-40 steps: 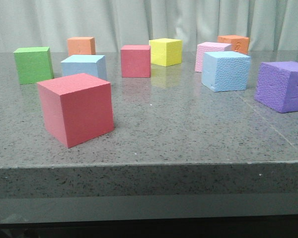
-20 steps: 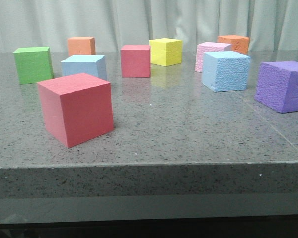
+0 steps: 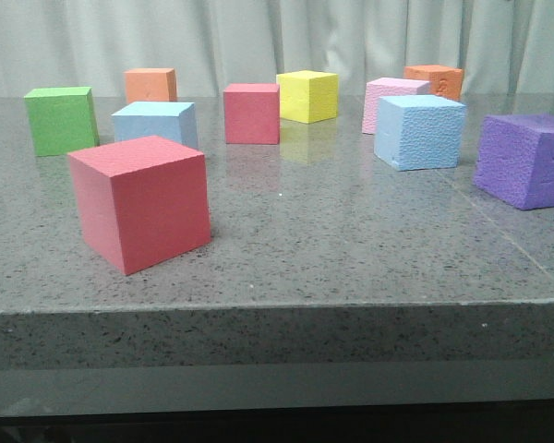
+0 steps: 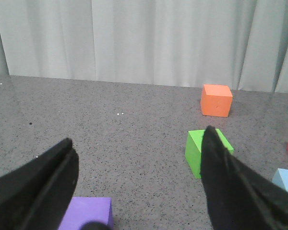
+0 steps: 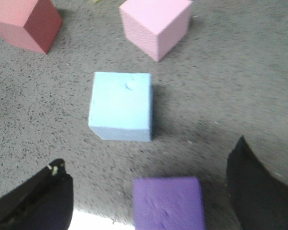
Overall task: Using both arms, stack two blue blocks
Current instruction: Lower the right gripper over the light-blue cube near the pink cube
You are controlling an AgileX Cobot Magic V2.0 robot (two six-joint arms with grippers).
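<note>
Two sky-blue blocks stand on the grey table. The smoother blue block (image 3: 155, 123) is at the back left behind a big red cube; one corner of it shows in the left wrist view (image 4: 287, 180). The pebbled blue block (image 3: 419, 132) stands at the right between a pink and a purple cube, and also shows in the right wrist view (image 5: 121, 105). My left gripper (image 4: 138, 136) is open and empty above the table. My right gripper (image 5: 149, 155) is open and empty, short of the pebbled block. Neither gripper shows in the front view.
A big red cube (image 3: 140, 201) stands near the front left. Green (image 3: 62, 119), orange (image 3: 150, 85), small red (image 3: 252, 113), yellow (image 3: 307, 96), pink (image 3: 392, 97), a second orange (image 3: 434, 81) and purple (image 3: 526, 159) cubes surround the blue ones. Another purple cube (image 4: 86, 213) lies below the left gripper.
</note>
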